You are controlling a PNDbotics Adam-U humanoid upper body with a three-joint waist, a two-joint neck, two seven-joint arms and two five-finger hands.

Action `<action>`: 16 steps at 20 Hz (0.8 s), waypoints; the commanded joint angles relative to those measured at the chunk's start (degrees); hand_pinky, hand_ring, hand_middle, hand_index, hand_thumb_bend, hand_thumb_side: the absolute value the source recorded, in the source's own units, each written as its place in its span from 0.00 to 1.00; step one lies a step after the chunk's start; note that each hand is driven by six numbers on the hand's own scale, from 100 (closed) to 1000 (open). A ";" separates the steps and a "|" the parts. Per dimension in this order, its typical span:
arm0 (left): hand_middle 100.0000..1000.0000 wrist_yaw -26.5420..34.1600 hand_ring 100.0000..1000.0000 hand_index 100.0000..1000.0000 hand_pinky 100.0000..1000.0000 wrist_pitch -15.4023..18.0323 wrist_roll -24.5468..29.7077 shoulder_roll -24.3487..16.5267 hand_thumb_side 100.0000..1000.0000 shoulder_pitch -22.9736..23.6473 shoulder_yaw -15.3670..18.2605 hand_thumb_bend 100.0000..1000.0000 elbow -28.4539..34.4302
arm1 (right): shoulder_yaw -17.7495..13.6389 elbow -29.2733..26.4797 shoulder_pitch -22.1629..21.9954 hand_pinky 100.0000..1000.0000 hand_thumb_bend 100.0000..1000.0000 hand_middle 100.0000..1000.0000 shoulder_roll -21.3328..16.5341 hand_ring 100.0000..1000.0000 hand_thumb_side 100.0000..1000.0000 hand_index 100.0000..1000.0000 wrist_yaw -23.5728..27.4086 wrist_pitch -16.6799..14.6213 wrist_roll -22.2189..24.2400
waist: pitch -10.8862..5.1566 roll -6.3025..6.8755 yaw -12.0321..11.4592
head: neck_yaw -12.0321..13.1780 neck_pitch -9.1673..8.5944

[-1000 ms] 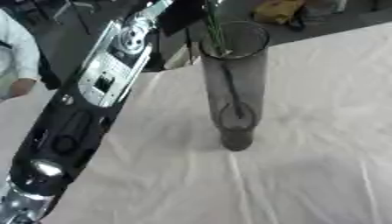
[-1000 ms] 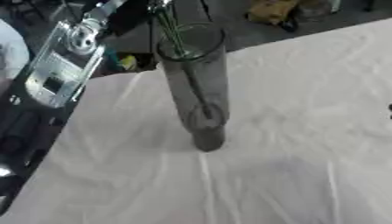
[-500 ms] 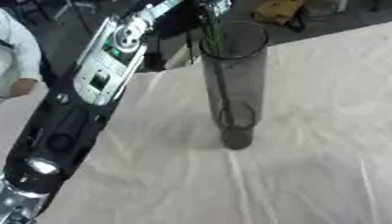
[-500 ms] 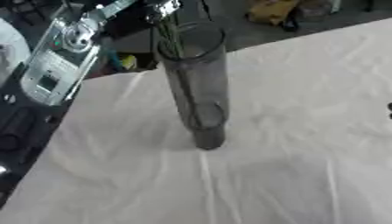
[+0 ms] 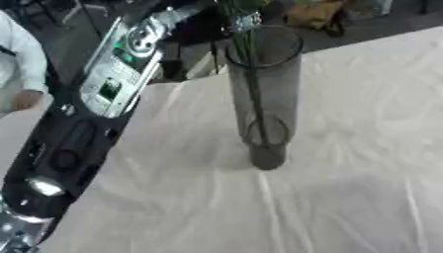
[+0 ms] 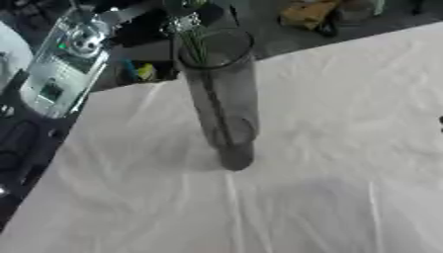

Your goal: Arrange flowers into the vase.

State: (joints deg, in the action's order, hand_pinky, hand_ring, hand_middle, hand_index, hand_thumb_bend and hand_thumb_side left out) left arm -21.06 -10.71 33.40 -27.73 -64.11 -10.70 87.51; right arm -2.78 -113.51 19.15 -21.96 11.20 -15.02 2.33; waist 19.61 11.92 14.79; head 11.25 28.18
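Observation:
A tall smoked-glass vase (image 5: 266,99) stands upright on the white cloth. Thin green flower stems (image 5: 252,84) run down through its mouth and reach deep inside, close to the bottom. My left arm comes up from the lower left corner, and my left hand (image 5: 245,19) is right above the vase's rim at the top edge, pinching the stems. Most of the hand and the flower heads are cut off by the top edge. My right hand does not show.
The white tablecloth (image 5: 346,197) covers the table, whose far edge runs just behind the vase. A yellow-brown object (image 6: 307,12) lies on the floor beyond. A person's white sleeve (image 5: 22,54) is at the far left. A small dark shape (image 6: 440,121) touches the right edge.
My left hand has moved over the vase's mouth, and the stems now hang deeper inside the glass. The vase has stayed in place.

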 commanded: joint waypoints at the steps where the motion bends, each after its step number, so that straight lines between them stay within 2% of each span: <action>1: 0.93 -0.95 0.89 1.00 0.88 -0.64 2.00 -2.28 1.00 -0.93 1.78 0.71 1.89 | -0.23 -1.08 0.39 0.65 0.00 0.45 -1.11 0.49 1.00 0.74 0.44 -0.15 -0.05 | -2.42 -0.77 -0.17 | 0.03 0.09; 8: 0.94 -3.50 0.90 1.00 0.90 -1.55 5.74 -3.17 1.00 -0.83 2.12 0.76 3.01 | -0.16 -1.08 0.21 0.65 0.00 0.45 -1.17 0.49 1.00 0.74 0.52 -0.01 0.10 | -2.73 -0.89 -0.45 | -0.03 0.36; 12: 0.95 -6.06 0.91 1.00 0.92 -2.03 8.77 -3.85 1.00 -0.40 1.20 0.79 2.29 | -0.18 -1.08 0.19 0.65 0.00 0.45 -1.19 0.49 1.00 0.74 0.69 0.00 0.02 | -2.93 -0.94 -0.56 | -0.04 0.45; 16: 0.95 -8.88 0.92 1.00 0.92 -1.27 11.82 -3.74 1.00 -0.22 0.47 0.78 1.28 | -0.15 -1.08 0.27 0.65 0.00 0.45 -1.17 0.49 1.00 0.74 0.88 0.00 0.00 | -3.10 -0.98 -0.52 | 0.10 0.37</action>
State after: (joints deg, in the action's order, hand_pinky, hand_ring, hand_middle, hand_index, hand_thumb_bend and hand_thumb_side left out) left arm -28.96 -12.18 44.29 -29.73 -63.50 -10.21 88.49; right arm -2.78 -113.51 19.10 -21.97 11.47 -15.00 2.36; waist 18.73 11.90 14.35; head 11.23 28.21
